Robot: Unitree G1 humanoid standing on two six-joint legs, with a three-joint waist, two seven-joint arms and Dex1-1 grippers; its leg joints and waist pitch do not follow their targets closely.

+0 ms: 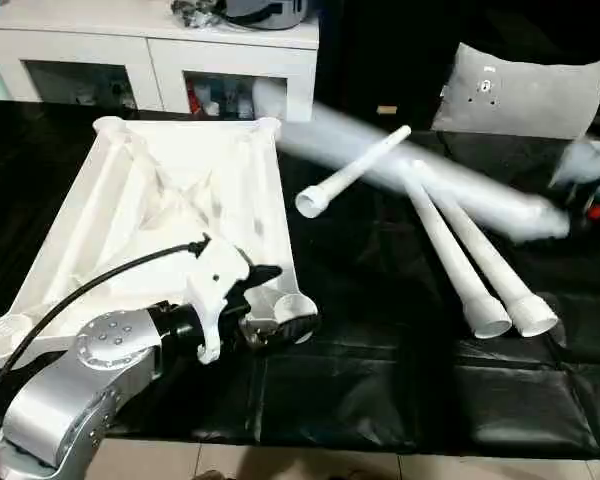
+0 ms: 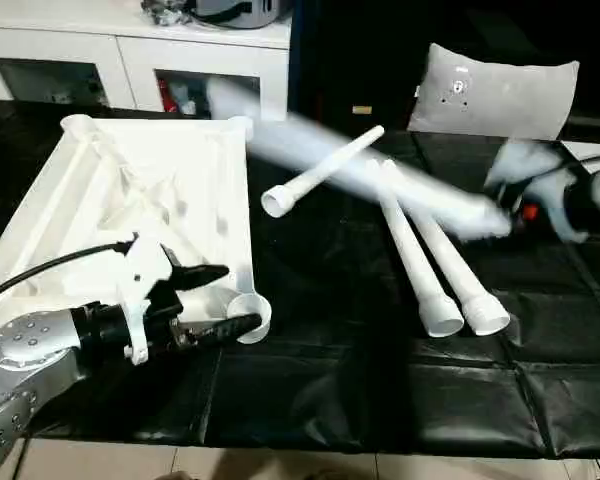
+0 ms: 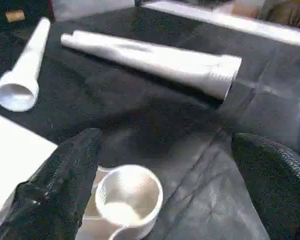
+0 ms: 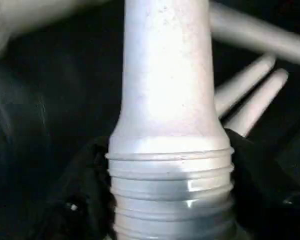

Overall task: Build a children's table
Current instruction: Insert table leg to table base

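Straddling near corner socket (image 3: 130,197) of upturned table top (image 1: 170,200), left gripper (image 1: 280,300) spread wide over black mat (image 1: 380,390). Beyond, three legs (image 1: 475,275) lying loose. Right gripper (image 2: 540,210) clamps fourth leg (image 4: 167,100), blurred, above them.

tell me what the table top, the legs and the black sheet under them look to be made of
White square table top with ribbed underside: looks like moulded plastic, matte, given the cast ribs and round corner sockets. White tapered round legs: apparently the same plastic, smooth with a slight sheen; the one in the right end effector shows moulded screw threads. Black sheet: probably vinyl or plastic film, glossy and creased.
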